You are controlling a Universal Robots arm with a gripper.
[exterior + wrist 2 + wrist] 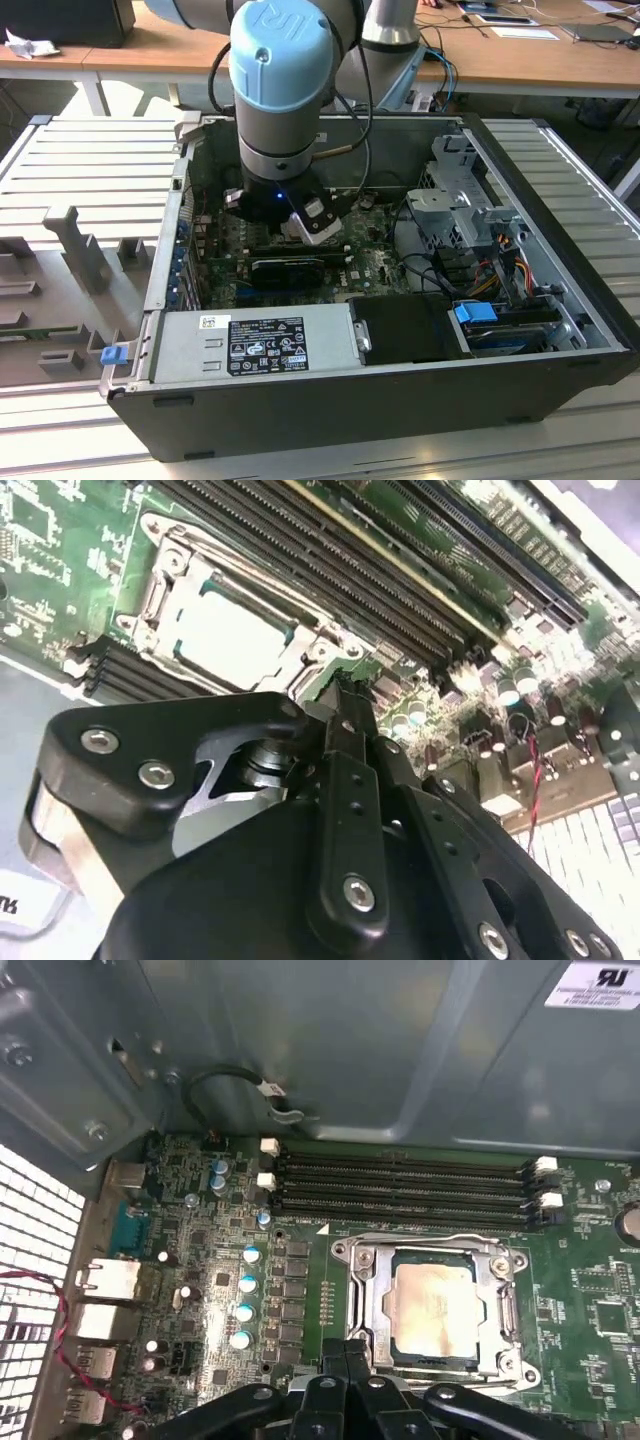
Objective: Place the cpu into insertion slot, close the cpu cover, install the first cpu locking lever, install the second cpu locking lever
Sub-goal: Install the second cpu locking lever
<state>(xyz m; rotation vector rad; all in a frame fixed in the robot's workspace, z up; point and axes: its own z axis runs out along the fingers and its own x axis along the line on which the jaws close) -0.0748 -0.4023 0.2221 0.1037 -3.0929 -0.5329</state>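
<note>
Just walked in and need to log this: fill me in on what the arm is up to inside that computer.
The arm's gripper is down inside the open computer case, over the green motherboard. In both wrist views the cpu already sits in the insertion slot, with the cpu cover closed around it. The fingers are together at the slot's edge and hold nothing.
</note>
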